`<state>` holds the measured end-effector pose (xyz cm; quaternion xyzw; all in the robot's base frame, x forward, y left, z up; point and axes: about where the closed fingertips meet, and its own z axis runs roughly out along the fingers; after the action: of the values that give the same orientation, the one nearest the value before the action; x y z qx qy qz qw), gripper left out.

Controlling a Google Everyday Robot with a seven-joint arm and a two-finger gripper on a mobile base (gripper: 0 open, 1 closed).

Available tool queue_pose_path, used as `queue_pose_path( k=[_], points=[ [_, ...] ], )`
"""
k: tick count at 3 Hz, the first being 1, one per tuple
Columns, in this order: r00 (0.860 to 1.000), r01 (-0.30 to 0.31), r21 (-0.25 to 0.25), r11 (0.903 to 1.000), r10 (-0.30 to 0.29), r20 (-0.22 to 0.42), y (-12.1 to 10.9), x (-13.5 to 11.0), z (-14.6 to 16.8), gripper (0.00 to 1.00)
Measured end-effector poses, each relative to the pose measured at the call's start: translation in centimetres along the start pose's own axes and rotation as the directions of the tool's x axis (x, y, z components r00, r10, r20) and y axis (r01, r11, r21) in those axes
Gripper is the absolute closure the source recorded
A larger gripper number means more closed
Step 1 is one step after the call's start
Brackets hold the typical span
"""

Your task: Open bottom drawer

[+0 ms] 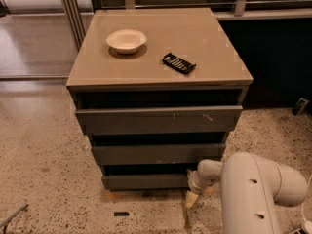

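Observation:
The cabinet has three plain dark grey drawer fronts. The bottom drawer (pixel 146 181) is the narrowest-looking slab, just above the floor, with a dark gap above it. My gripper (pixel 192 195) sits at the end of the white arm (pixel 253 189), at the right end of the bottom drawer front, close to the floor. A pale yellowish fingertip (pixel 190 199) points down just right of the drawer's lower right corner. The rest of the gripper is hidden behind the white wrist.
The widest top drawer front (pixel 158 119) has pale scratch marks; the middle one (pixel 158 154) lies below it. A white bowl (pixel 126 40) and a black object (pixel 179 63) rest on the tan cabinet top (pixel 204 38). Speckled floor (pixel 44 179) surrounds the cabinet; a small dark item (pixel 121 213) lies in front.

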<state>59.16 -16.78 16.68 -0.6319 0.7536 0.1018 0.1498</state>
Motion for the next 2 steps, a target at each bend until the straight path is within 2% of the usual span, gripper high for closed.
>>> queue_pose_path(
  k=[2],
  points=[
    [0.998,-0.048,-0.053,0.9974,0.050,0.025,3.5,0.0,-1.4,0.00]
  ],
)
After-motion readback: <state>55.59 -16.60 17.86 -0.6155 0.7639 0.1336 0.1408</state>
